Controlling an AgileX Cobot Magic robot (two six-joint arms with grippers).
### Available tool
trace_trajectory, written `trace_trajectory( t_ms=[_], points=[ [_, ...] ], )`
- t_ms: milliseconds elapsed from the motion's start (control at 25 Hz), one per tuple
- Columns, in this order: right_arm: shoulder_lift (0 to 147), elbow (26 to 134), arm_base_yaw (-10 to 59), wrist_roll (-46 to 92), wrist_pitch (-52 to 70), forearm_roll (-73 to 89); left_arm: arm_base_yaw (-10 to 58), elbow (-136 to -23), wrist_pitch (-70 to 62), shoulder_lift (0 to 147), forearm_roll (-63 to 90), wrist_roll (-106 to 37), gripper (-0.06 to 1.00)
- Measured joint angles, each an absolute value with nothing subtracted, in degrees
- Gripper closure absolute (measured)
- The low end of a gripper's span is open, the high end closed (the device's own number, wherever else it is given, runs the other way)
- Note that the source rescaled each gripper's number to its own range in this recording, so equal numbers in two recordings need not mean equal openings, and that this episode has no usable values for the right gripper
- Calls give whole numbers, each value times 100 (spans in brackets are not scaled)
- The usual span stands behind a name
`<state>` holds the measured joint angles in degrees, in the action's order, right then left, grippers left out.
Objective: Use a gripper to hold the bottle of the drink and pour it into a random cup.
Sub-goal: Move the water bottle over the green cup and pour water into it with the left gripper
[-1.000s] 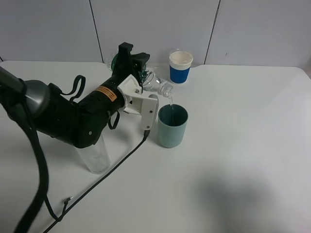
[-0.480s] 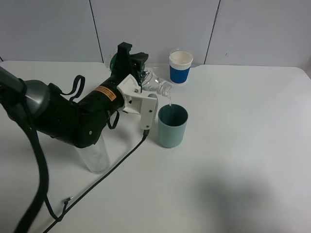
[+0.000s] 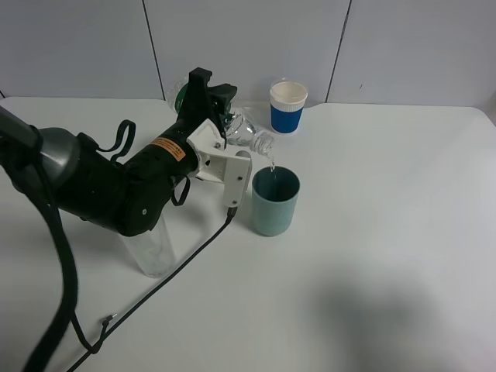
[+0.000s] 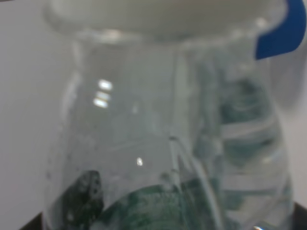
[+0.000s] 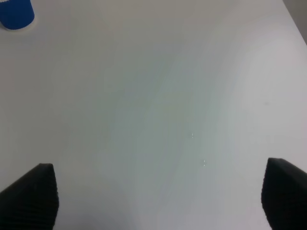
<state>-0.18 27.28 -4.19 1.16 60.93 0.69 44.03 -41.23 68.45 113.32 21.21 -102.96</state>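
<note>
Above table [image 3: 387, 232], bottle [image 3: 251, 135] in end effector [image 3: 220, 115]

left arm [image 3: 132, 190]: black, bulky, reaching from the frame's left edge to upper centre, wrist rolled | left gripper [image 3: 219, 115]: clamped round the bottle [image 3: 252, 136] | right gripper [image 5: 156, 196]: dark fingertips [image 5: 29, 199] wide apart in the lower corners

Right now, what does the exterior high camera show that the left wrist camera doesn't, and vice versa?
Only the exterior high view shows the teal cup, a thin trickle dropping into it from the tilted bottle, the left pincer shut on that bottle, and the clear glass. Only the left wrist view shows the bottle's clear wall and green label close up, though blurred. Both show the bottle and some blue of the blue and white paper cup.
</note>
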Motion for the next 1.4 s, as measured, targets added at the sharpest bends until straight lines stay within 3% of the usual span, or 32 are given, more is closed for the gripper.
trace_trajectory(
  t_ms=[1400],
  points=[
    [-18,2728,-419,116,6093,69,4403,-4123,6845,11332,2121,-10435,89]
  ],
)
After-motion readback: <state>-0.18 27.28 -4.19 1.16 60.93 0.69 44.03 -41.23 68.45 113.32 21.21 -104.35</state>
